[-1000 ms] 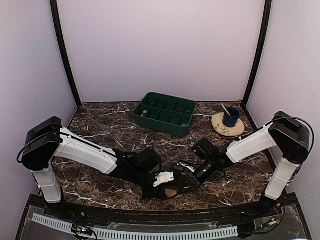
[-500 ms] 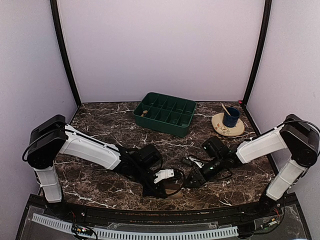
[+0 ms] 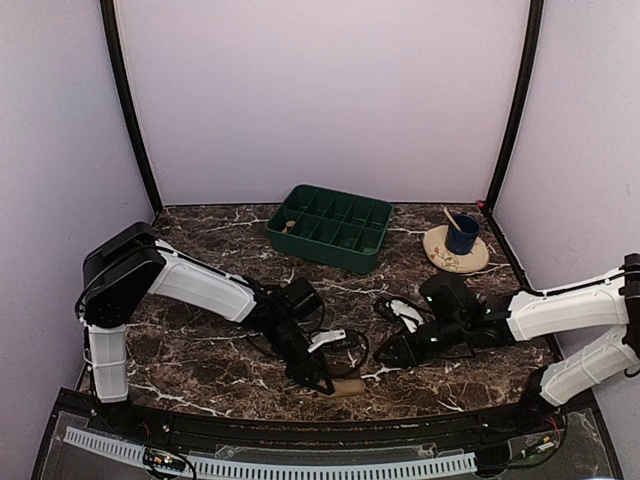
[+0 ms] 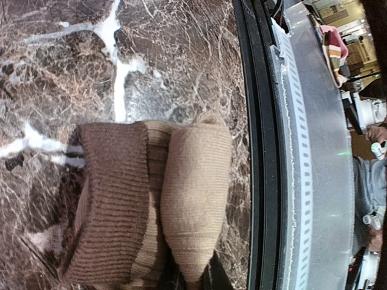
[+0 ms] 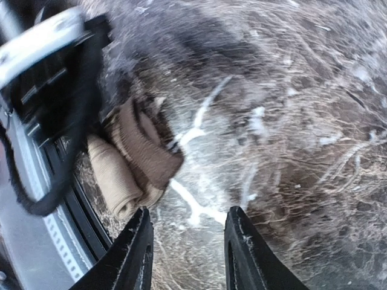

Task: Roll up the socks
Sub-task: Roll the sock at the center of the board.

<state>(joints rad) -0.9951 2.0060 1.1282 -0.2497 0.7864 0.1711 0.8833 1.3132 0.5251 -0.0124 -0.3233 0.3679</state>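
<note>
Tan and dark-brown ribbed fabric socks lie bundled as a short roll on the dark marble surface, hard by its near edge, just beside the black front rail. Brown cuff lies flat beside the tan roll. Left hand pressed almost together, pinching the tapered end of the tan layer, probably to keep the roll from springing loose. Right hand spread, holding nothing, hovering low near the bundle but apart from it. Green plastic compartment tray and tan plate with blue cup stand well back; no obstruction. Rail and left arm crowd the roll, so approach room appears to be from the right side only.
</note>
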